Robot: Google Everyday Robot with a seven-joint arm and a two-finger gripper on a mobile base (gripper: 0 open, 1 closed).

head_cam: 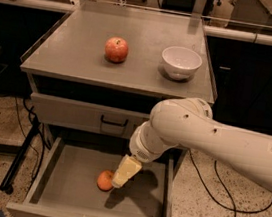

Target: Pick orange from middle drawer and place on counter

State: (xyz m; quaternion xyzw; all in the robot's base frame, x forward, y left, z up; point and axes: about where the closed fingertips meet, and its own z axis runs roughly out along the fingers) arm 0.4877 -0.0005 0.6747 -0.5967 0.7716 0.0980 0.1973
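Observation:
The orange (104, 181) lies on the floor of the open middle drawer (140, 204), near its centre. My gripper (123, 172) hangs down into the drawer from the white arm (208, 136), its cream tip right beside the orange's right side and partly over it. The counter (147, 29) is the grey cabinet top above.
A red-yellow apple (116, 49) and a white bowl (181, 62) stand on the counter. A closed drawer front with a black handle (114, 122) sits above the open drawer. Black cables (27, 130) run down the cabinet's left side, another on the floor at right.

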